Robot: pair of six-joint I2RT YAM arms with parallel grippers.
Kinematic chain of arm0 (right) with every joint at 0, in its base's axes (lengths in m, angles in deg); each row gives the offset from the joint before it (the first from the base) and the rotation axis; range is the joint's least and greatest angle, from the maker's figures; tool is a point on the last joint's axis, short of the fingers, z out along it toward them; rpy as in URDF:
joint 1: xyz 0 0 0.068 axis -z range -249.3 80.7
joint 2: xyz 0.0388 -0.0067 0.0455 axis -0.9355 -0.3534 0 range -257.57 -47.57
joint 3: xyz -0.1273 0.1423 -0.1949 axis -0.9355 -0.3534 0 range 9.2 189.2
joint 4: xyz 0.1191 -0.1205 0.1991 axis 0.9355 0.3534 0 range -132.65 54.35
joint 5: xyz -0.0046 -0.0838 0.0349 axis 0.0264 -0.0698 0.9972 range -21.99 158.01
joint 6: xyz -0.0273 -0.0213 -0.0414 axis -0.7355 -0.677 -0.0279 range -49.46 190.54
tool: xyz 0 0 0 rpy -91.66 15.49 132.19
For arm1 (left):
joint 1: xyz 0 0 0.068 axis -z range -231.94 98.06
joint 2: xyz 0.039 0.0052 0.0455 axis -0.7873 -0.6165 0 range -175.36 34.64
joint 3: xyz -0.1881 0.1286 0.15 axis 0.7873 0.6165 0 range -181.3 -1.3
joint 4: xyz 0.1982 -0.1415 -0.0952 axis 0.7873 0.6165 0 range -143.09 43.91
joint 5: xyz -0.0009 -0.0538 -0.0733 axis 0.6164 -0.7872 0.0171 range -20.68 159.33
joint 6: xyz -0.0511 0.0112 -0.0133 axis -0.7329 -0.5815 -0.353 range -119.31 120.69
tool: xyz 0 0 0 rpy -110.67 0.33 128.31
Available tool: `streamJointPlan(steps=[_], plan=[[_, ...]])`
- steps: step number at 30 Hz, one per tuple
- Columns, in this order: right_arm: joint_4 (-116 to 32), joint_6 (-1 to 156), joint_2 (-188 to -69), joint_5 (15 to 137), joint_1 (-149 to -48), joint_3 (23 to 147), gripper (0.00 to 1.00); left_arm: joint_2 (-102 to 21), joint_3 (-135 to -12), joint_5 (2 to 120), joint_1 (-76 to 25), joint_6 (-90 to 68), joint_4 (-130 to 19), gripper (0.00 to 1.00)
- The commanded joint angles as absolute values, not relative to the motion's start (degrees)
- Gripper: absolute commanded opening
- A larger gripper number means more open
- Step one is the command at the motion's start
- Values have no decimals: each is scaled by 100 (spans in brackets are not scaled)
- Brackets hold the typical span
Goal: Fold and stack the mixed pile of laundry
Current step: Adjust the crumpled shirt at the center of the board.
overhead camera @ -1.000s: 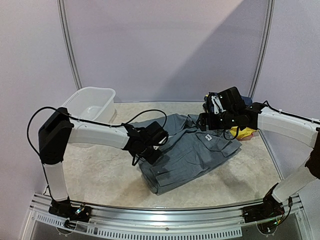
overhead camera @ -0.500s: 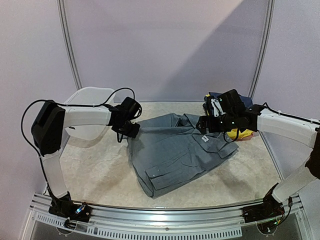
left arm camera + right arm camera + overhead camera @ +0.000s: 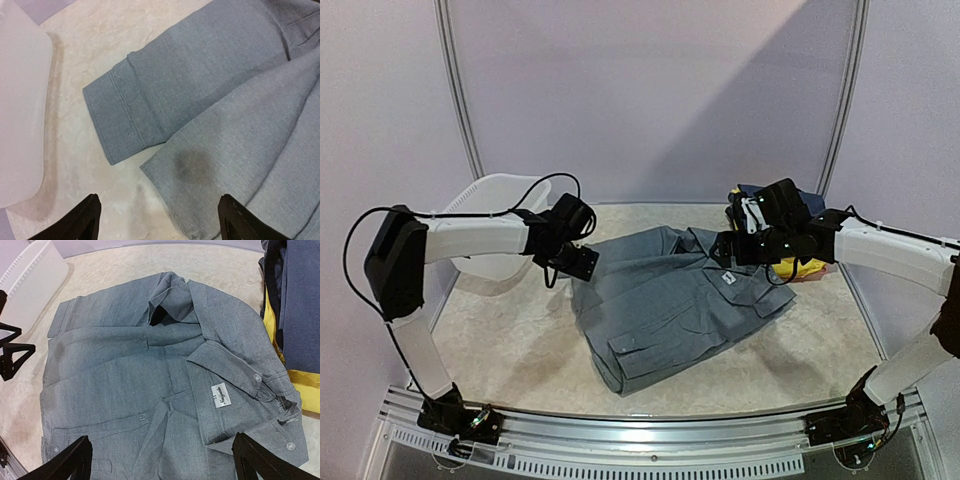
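A grey button shirt (image 3: 670, 300) lies spread on the table, with its collar and white label (image 3: 220, 394) toward the right. My left gripper (image 3: 582, 262) hovers open over the shirt's left edge. In the left wrist view nothing sits between the fingers of the left gripper (image 3: 160, 220), and a sleeve cuff (image 3: 120, 115) lies flat below it. My right gripper (image 3: 725, 250) hangs open above the collar end, holding nothing (image 3: 162, 460). The other clothes of the pile, navy (image 3: 300, 300) and yellow (image 3: 802, 267), sit at the back right.
A white plastic basin (image 3: 500, 200) stands at the back left, close to the left arm and just left of the cuff (image 3: 20, 125). Bare marbled tabletop (image 3: 510, 340) shows in front of and left of the shirt.
My left gripper carried a fold of the shirt from its middle out to the back left, then opened and let go. The shirt now lies wider. The right arm has hardly moved.
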State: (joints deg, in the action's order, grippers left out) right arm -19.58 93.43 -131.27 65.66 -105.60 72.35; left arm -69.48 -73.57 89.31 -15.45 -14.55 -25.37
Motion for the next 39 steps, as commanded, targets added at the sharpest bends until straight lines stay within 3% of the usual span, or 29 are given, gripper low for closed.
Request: streamJointPlan(steps=[1,6,16,22,29,34,39], plan=[[-1930,9433,-12855,6640,-10656,7203,99,-6206,-7073,9406,-1106,-1619,-2219,82],[-1875,9521,-12669,6553,-10672,7093,99,-5588,-6629,9192,-451,-1665,-1905,80],[-1801,9635,-12603,6463,-10688,6962,99,-5520,-5856,7116,591,-2019,-2383,70],[-1803,9696,-12514,6449,-10693,6833,99,-5909,-5721,7016,915,-2231,-2650,70],[-1783,9777,-12448,6496,-10769,6731,99,-6277,-5816,7230,959,-2297,-2753,61],[-1721,9813,-12507,6803,-11031,6627,99,-6470,-5790,7328,959,-2285,-2956,45],[-1682,9725,-12741,7171,-11675,6655,99,-6614,-5863,7629,943,-2349,-2940,13]])
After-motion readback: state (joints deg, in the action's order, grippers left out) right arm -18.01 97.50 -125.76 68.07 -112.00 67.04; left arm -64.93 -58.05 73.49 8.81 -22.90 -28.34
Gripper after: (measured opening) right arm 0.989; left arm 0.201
